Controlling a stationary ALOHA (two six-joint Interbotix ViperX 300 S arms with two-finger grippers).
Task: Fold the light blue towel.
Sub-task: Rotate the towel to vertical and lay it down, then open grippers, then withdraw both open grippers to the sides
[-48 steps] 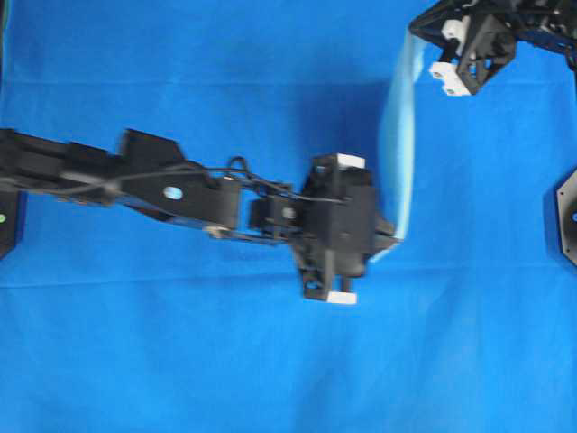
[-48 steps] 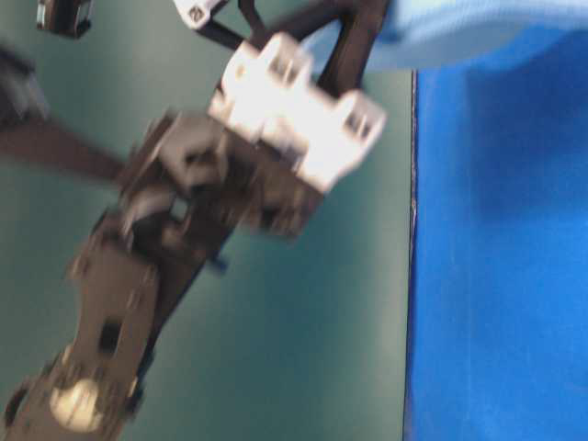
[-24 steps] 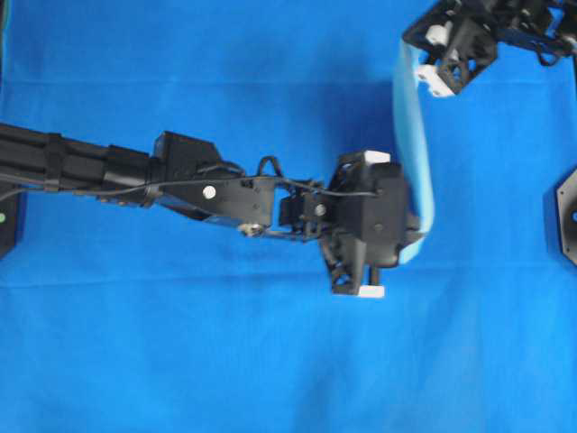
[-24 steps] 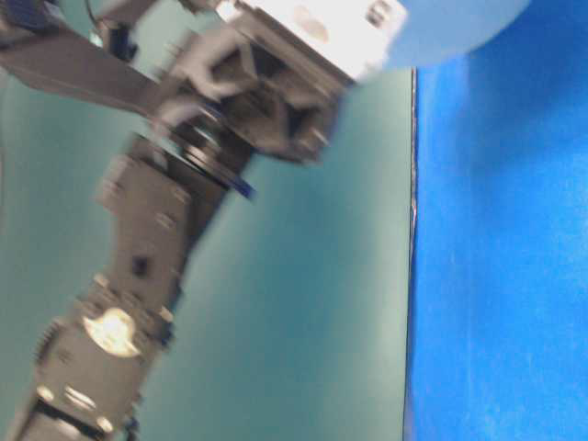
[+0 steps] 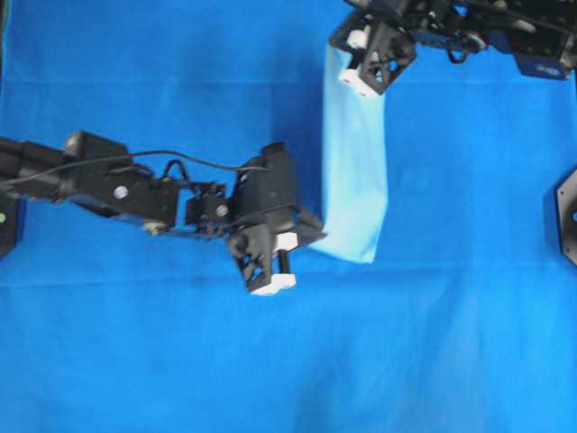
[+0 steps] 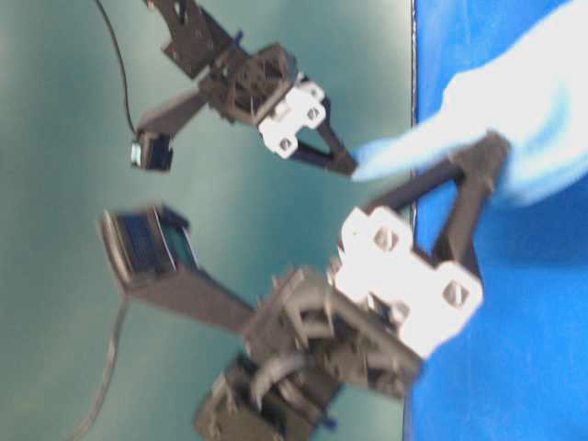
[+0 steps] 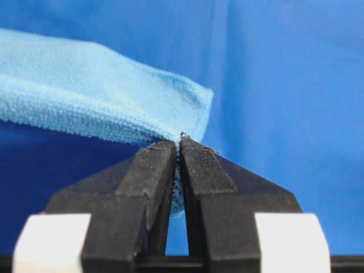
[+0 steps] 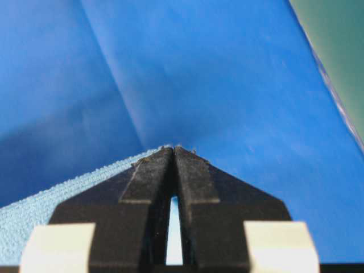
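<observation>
Overhead, both tools (left (image 5: pixel 311 227), right (image 5: pixel 338 56)) pinch the light blue towel (image 5: pixel 354 171).

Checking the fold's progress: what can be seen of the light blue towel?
The towel is pale sky-blue, soft, nubby microfibre with a thin hemmed edge. It is lifted off the royal-blue cloth and hangs as a long band between two shut grippers: the left gripper pinches one end, the right gripper the other. Nothing else touches it.
</observation>
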